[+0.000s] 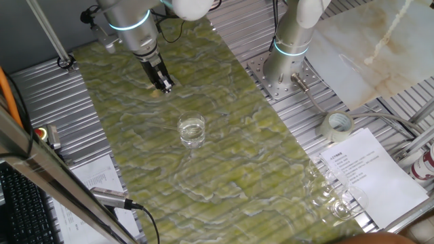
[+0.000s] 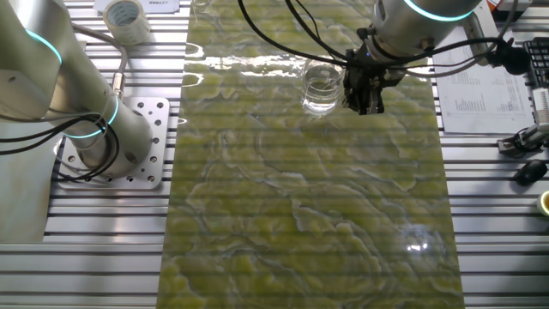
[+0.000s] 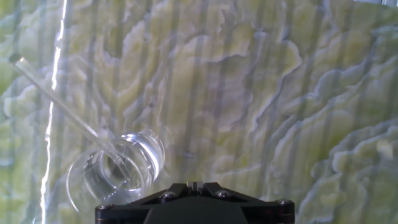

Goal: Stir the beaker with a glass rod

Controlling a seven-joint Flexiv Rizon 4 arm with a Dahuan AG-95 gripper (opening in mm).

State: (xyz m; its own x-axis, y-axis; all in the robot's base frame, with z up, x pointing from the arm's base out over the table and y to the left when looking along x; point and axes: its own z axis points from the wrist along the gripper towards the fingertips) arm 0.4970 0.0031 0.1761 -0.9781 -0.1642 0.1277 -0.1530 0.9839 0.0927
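The beaker (image 3: 115,174) is a short clear glass cylinder at the lower left of the hand view, standing on the green marbled mat. The glass rod (image 3: 62,101) leans in it, its free end pointing up and to the left over the rim. The rod is a thin, faint line in one fixed view and hard to make out in the other. My gripper (image 3: 194,185) is shut with nothing between its fingers, beside the beaker and apart from it. In one fixed view the gripper (image 1: 164,84) hangs behind and left of the beaker (image 1: 192,130). In the other fixed view the gripper (image 2: 364,101) is just right of the beaker (image 2: 320,87).
A second arm's base (image 1: 287,62) is bolted at the mat's edge. A tape roll (image 1: 337,125) and printed sheets (image 1: 366,169) lie beyond it, with clear round-bellied vessels (image 1: 332,198) near the front. A keyboard (image 1: 20,203) sits at the left.
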